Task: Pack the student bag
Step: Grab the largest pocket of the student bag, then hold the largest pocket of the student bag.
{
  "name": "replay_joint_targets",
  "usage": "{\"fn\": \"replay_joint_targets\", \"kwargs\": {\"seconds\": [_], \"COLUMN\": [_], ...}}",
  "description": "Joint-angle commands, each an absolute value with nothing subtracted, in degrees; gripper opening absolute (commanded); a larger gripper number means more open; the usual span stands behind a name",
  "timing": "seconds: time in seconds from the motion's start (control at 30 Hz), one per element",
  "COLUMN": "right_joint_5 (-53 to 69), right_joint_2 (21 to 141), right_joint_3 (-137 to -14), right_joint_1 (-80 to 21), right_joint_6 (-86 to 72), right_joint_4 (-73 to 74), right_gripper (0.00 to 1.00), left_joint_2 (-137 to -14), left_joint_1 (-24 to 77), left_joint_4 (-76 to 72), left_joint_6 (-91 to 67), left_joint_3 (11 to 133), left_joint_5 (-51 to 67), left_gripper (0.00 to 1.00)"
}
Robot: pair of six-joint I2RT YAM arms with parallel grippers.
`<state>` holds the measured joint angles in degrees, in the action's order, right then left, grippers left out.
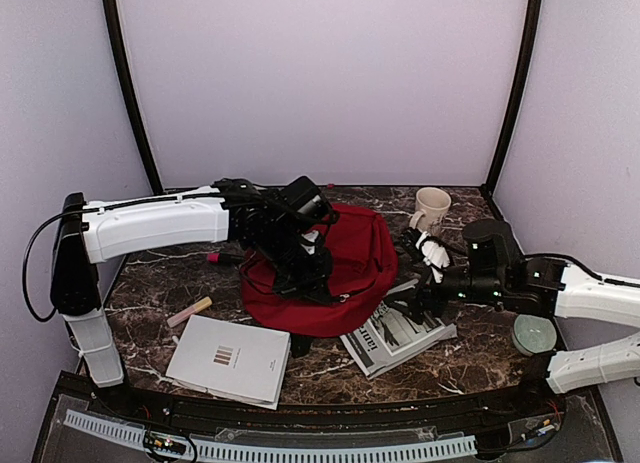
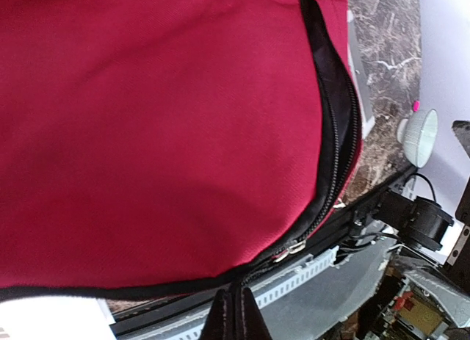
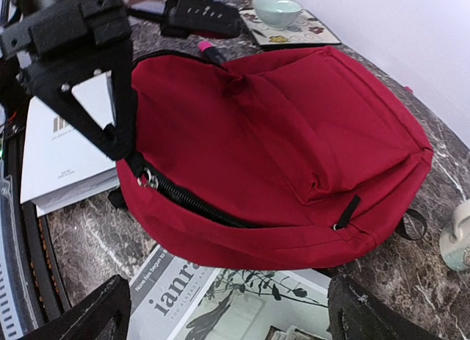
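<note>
**Task item.** The student bag [image 1: 345, 258], red fabric, rests on the dark marbled worktop [image 1: 160, 283] at the centre of the overhead frame, its zipper edge held up by the left gripper. Its dark zipper [image 3: 198, 204] runs along the edge facing the lower part of the right-wrist frame. That zipper shows a metal pull at its left end.

**Left gripper.** The left gripper [image 3: 123, 145] stands over the bag's left portion. Its fingers are pressed together and pinch the bag's black zipper edge, just beside the metal pull. In the left-wrist frame the joined fingertips sit at bottom centre, with the zipper tape leading straight into them.

**Right gripper.** The right gripper [image 1: 412, 305] sits right of the bag, above a magazine [image 1: 395, 333]. Its fingers [image 3: 95, 314] are spread wide at the two lower corners of its own frame. Nothing is between them.

**Other items.**
- The magazine lies partly under the bag's lower right edge.
- A white book [image 1: 230, 358] lies at lower left of centre in the overhead frame, near the bag.
- A pale marker [image 1: 190, 311] lies left of the book's upper corner.
- A cream mug [image 1: 432, 208] stands upright at upper right of the bag, apart from it.
- A pale green bowl [image 1: 533, 333] sits at the right side of the overhead frame, close to the right arm.
</note>
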<state>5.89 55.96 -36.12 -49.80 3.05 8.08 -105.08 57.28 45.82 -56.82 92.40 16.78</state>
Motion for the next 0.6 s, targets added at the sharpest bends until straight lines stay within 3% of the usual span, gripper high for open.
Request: {"fn": "replay_joint_targets", "kwargs": {"seconds": [0.0,0.33,0.57], "right_joint_5": [13.0,16.3,12.2], "right_joint_2": [58.5,60.7,65.0], "right_joint_3": [-39.1,-39.0,-37.7], "right_joint_1": [-49.6,-51.1,-53.6], "right_joint_6": [8.9,11.5,6.2], "right_joint_4": [9.6,8.1,1.6], "right_gripper": [0.94,0.95,0.94], "left_joint_2": [-100.8,-99.5,-100.2], "left_joint_1": [57.5,56.5,52.5], "left_joint_4": [52.3,52.3,54.9], "left_joint_6": [-55.3,-51.8,-46.6], "left_joint_3": [93.9,96.2,97.7], "left_joint_5": [11.0,8.2,10.2], "left_gripper": [0.00,0.00,0.00]}}
